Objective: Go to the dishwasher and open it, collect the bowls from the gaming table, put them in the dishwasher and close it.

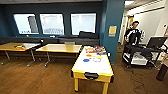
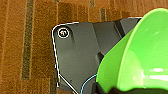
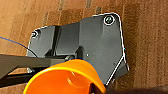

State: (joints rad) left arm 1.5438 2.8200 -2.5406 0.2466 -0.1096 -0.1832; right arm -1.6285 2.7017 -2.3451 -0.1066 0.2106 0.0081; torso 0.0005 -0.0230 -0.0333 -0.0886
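Note:
The gaming table [image 1: 92, 72], white-topped with yellow edges and printed coloured circles, stands ahead in the head view, its short end toward me. A large lime-green bowl [image 2: 140, 57] hangs over the brown carpet in the left wrist view, with my left gripper [image 2: 117, 90] shut on its rim. In the right wrist view a smaller orange bowl [image 3: 62, 80] is held above the carpet by my right gripper [image 3: 96, 88]. The dishwasher is out of view.
Two wooden tables [image 1: 58, 48] [image 1: 15, 46] stand to the left along a dark bench under the windows. A blue pillar [image 1: 112, 27] rises behind the gaming table. At the right a person [image 1: 132, 33] stands behind a wheeled cart [image 1: 142, 53]. A dark cylinder [image 1: 162, 72] stands at the right edge.

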